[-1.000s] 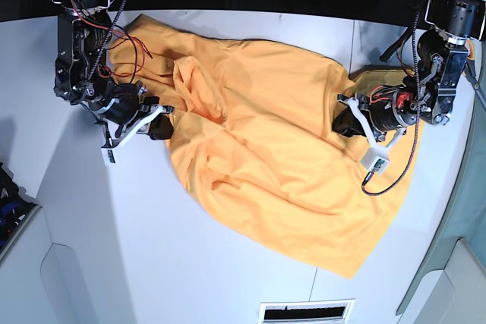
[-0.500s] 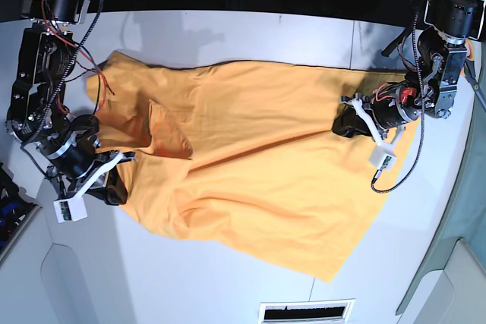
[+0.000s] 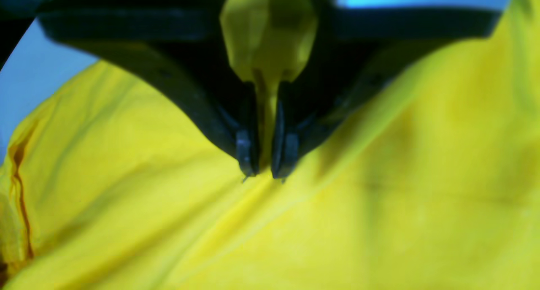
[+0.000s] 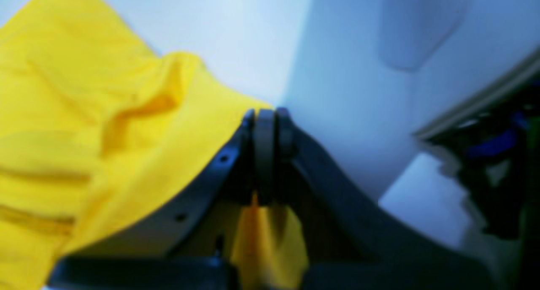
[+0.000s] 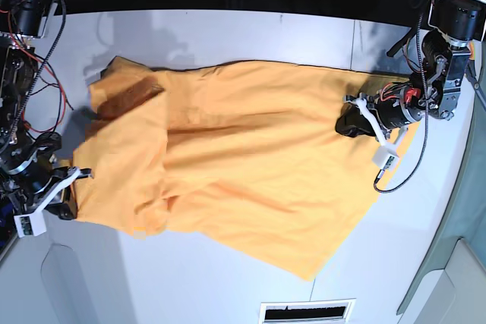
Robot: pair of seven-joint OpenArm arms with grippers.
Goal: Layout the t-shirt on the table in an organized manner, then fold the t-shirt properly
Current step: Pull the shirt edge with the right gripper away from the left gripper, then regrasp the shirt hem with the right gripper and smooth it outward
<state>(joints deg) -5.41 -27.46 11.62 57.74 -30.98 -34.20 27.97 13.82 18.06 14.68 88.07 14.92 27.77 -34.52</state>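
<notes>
The orange-yellow t-shirt (image 5: 243, 157) lies stretched across the white table (image 5: 228, 278) in the base view. My left gripper (image 5: 348, 125), on the base view's right, is shut on the t-shirt's right part, well in from its edge; in the left wrist view (image 3: 265, 172) cloth (image 3: 337, 222) is pinched between the closed jaws. My right gripper (image 5: 68, 206), at the base view's far left near the table's edge, is shut on the shirt's left corner; the right wrist view (image 4: 265, 117) shows cloth (image 4: 84, 134) bunched between the closed jaws.
A dark seam line (image 5: 355, 36) crosses the table at the back right. A vent slot (image 5: 307, 312) sits at the front edge. Dark equipment (image 4: 498, 172) lies past the table's left edge. Cables (image 5: 399, 172) hang from the left arm.
My right gripper has pulled the shirt's left corner further left and toward the front, stretching the cloth flatter. The left gripper has stayed nearly still, holding the cloth inward of the right edge.
</notes>
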